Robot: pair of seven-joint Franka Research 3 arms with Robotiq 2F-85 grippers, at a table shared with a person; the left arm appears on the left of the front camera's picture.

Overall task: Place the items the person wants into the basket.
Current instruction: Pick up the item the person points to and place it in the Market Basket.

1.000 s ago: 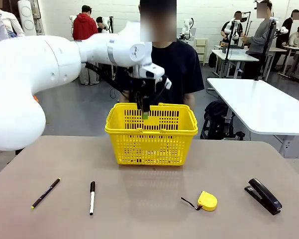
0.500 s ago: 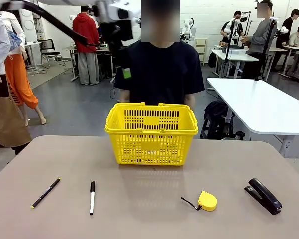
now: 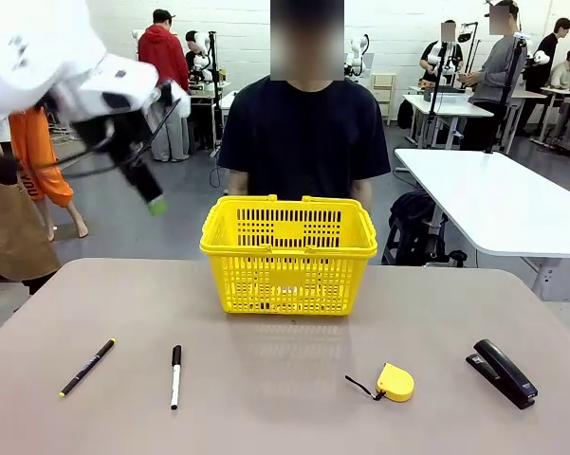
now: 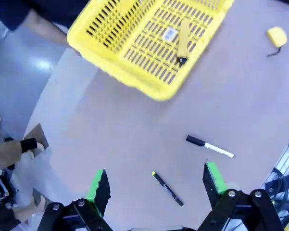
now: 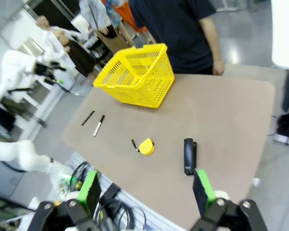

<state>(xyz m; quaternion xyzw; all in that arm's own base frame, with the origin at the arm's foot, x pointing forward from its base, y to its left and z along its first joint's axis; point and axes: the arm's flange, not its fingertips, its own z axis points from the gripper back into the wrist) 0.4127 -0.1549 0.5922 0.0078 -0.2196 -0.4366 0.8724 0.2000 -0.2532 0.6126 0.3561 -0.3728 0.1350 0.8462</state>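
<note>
The yellow basket (image 3: 289,275) stands at the table's far middle, in front of the person (image 3: 303,133) in a dark T-shirt. In the left wrist view the yellow-and-black utility knife (image 4: 183,42) lies on the floor of the basket (image 4: 110,24). The black pen (image 3: 87,367) lies front left and the black stapler (image 3: 502,373) front right. My left gripper (image 3: 152,199) hangs open and empty high up, left of the basket. From high above, its view (image 4: 155,182) takes in the pen (image 4: 168,189). My right gripper (image 5: 146,190) is open, high up off to the right.
A white marker with a black cap (image 3: 175,376) lies right of the pen. A small yellow tape measure (image 3: 395,382) sits front right of middle. A second white table (image 3: 503,204) stands beyond the right edge, with people and other tables farther back.
My left arm has lifted away from above the basket, gone up, then swung down to the left. Its gripper stays open and empty. Nothing on the table moved.
</note>
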